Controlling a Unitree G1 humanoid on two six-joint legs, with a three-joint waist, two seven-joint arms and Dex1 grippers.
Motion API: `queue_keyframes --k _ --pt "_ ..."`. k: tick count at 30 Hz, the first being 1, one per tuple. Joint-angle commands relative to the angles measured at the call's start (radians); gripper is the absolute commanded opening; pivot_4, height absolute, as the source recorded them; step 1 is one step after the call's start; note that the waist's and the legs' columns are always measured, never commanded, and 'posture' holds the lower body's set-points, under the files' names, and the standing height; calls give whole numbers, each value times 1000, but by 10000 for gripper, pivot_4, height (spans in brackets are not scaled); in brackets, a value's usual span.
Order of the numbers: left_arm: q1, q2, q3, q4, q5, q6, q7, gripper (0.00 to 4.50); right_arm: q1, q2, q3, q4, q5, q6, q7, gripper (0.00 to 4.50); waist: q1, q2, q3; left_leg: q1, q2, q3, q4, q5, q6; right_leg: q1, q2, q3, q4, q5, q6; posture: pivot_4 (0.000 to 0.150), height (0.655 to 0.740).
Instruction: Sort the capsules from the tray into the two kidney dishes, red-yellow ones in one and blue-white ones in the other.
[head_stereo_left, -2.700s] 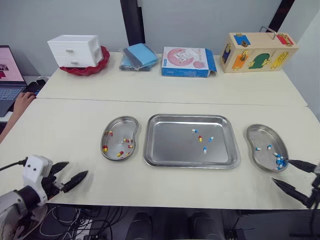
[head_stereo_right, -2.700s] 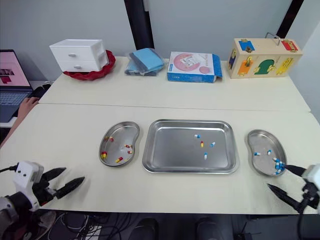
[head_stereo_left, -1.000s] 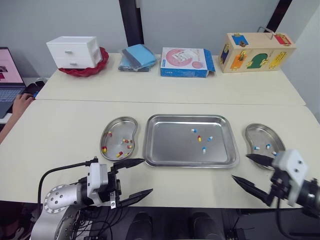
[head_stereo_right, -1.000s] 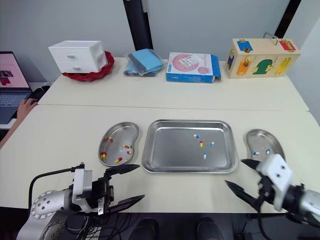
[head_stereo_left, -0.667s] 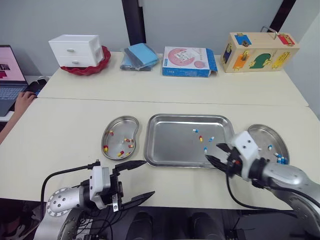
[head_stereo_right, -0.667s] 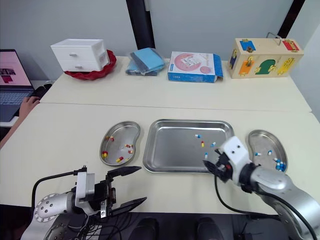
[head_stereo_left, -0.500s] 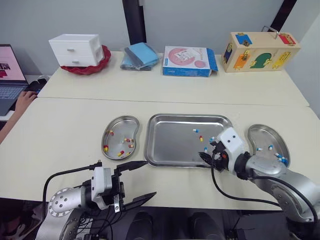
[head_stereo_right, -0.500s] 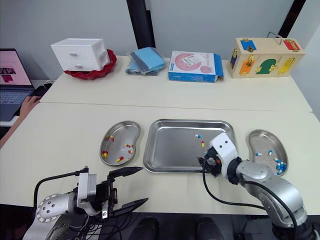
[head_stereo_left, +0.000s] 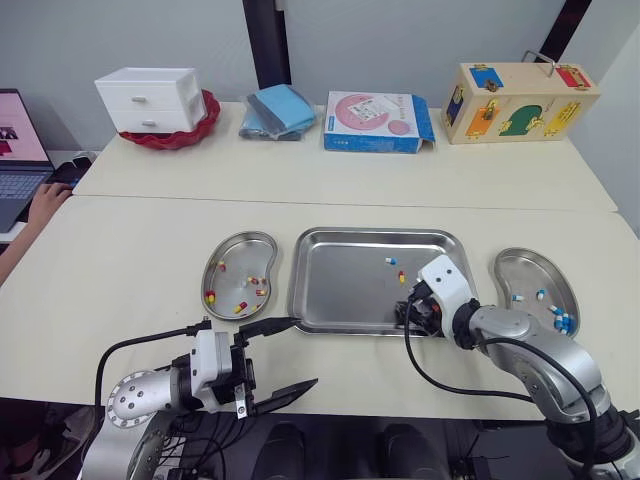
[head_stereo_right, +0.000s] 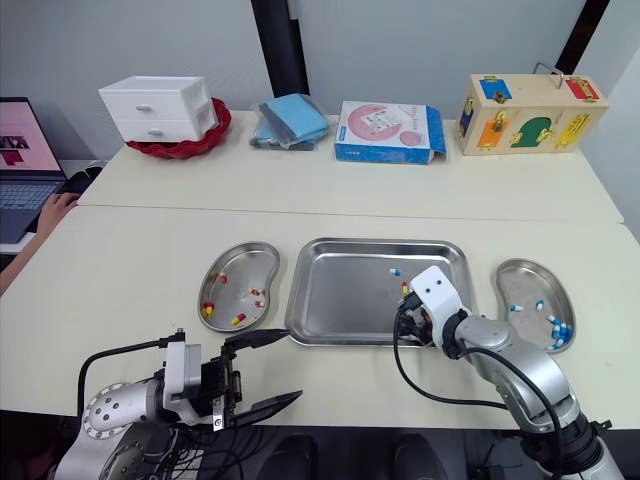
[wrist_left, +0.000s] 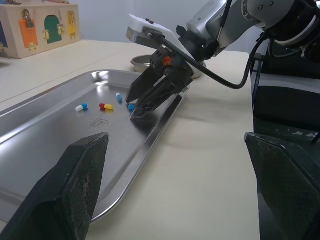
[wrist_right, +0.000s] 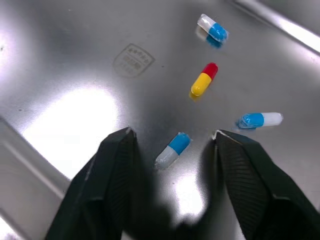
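Observation:
The steel tray (head_stereo_left: 380, 236) lies mid-table with several capsules in it. My right gripper (wrist_right: 172, 135) is open and low inside the tray, its fingers on either side of a blue-white capsule (wrist_right: 172, 150) without touching it. Close by lie a red-yellow capsule (wrist_right: 201, 80) and two more blue-white capsules (wrist_right: 260, 120) (wrist_right: 212, 28). The left kidney dish (head_stereo_left: 228, 243) holds red-yellow capsules, and the right kidney dish (head_stereo_left: 502, 264) holds blue-white ones. My left gripper (head_stereo_left: 285, 356) is open with nothing in it, near the table's front edge just before the left dish.
Along the back of the far table stand white drawers (head_stereo_left: 148, 98) in a red bowl, folded blue cloth (head_stereo_left: 275, 110), a pink-and-blue box (head_stereo_left: 375, 122) and a wooden puzzle box (head_stereo_left: 520, 103). A laptop (head_stereo_left: 18, 140) and a person's hand (head_stereo_left: 45, 205) are at the far left.
My right gripper has swung left from in front of the right dish into the tray and come down around a blue-white capsule. My left gripper has moved well to the right.

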Motion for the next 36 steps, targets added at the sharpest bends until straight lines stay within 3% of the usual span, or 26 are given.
queue_keyframes --k 1,9,16,23,29,36 --pt "3 -2 -7 -6 -3 -21 2 45000 4 -35 26 -7 -33 -8 22 16429 0 0 0 0 0 0 0 0 0 0 0 0 0 0 0 1500 7400" --pt "8 4 -11 -8 -8 -16 -7 45000 -15 -65 59 -11 -86 -49 60 41 0 0 0 0 0 0 0 0 0 0 0 0 0 0 0 1500 7400" --pt "-6 19 -19 -12 -40 6 -44 45000 -33 -99 4 -69 -78 -66 120 41 0 0 0 0 0 0 0 0 0 0 0 0 0 0 0 1500 7400" --pt "-29 15 -46 -20 -118 9 -140 45000 73 -179 -297 -193 45 -10 236 41 4 0 0 -1 0 0 0 0 0 0 0 -1 -1 0 0 1500 7400" --pt "-75 -9 -69 -11 -156 30 -156 45000 219 -256 -616 -191 100 50 313 41 3 0 0 0 0 0 0 0 0 0 0 0 0 0 0 1500 7400" --pt "-127 -46 -81 -14 -170 29 -156 45000 306 -283 -750 -130 84 85 292 41 -2 1 0 0 0 1 0 0 0 1 0 0 0 0 0 1500 7400"
